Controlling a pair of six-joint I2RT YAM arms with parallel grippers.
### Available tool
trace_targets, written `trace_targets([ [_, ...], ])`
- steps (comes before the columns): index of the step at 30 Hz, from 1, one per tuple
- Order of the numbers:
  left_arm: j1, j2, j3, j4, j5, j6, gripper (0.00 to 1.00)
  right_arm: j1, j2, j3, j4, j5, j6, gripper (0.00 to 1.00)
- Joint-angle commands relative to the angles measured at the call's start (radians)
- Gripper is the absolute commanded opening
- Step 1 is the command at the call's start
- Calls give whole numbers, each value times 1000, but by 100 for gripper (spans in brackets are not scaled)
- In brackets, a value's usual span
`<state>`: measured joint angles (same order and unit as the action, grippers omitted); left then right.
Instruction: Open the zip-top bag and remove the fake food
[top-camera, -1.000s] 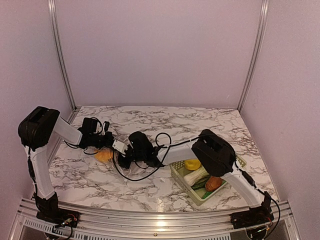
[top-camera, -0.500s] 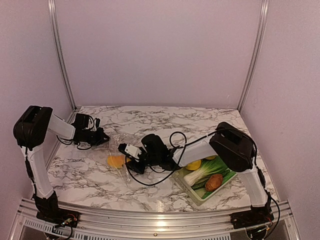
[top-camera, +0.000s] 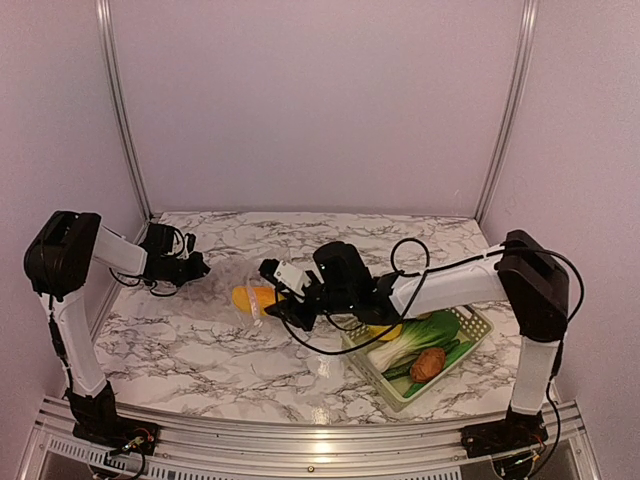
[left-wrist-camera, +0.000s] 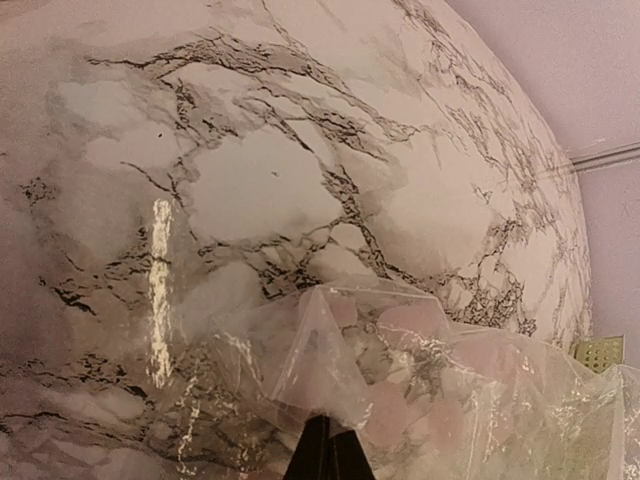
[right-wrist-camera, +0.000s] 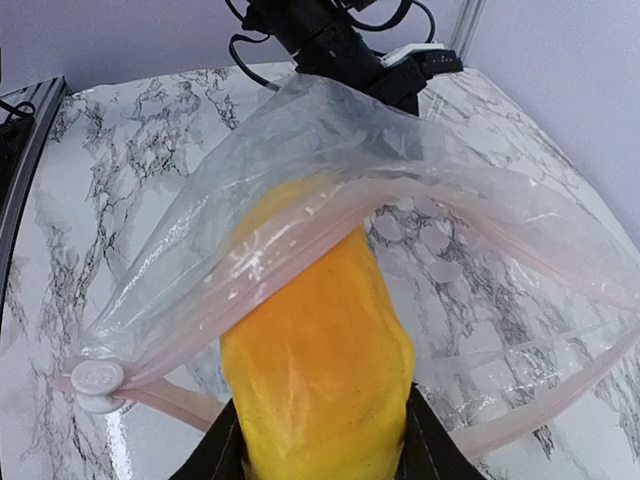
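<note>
The clear zip-top bag (top-camera: 228, 285) lies stretched on the marble between my two grippers. My left gripper (top-camera: 199, 268) is shut on its closed end; in the left wrist view the fingertips (left-wrist-camera: 328, 452) pinch a fold of the bag (left-wrist-camera: 440, 380). My right gripper (top-camera: 274, 301) is shut on the orange-yellow fruit (top-camera: 249, 296). In the right wrist view the fruit (right-wrist-camera: 318, 350) sits halfway out of the bag's open mouth, with the whitish zipper strip (right-wrist-camera: 300, 215) draped over it and the slider (right-wrist-camera: 99, 386) at the left.
A pale lattice basket (top-camera: 478, 322) stands at the right front. It holds the bok choy (top-camera: 408, 340), a brown potato (top-camera: 428, 363) and a yellow lemon (top-camera: 386, 330). Black cables loop by the right arm (top-camera: 450, 285).
My right gripper has drawn the orange-yellow fruit to the right, toward the bag's mouth, and lifted it. My left gripper has pulled the bag's closed end back to the left.
</note>
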<state>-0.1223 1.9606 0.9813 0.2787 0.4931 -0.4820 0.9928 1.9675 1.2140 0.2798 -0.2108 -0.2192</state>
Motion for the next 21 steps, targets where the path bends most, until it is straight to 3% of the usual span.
trace_targets([
  [1,8,11,6,-13,1,11,0,-32,-129,-55,-133,35,37,28],
  [14,7,28,25,-18,14,21,0,-102,-621,-351,-414,154,305,29],
  [21,7,40,36,-14,22,17,0,-102,-782,-450,-554,198,430,30],
])
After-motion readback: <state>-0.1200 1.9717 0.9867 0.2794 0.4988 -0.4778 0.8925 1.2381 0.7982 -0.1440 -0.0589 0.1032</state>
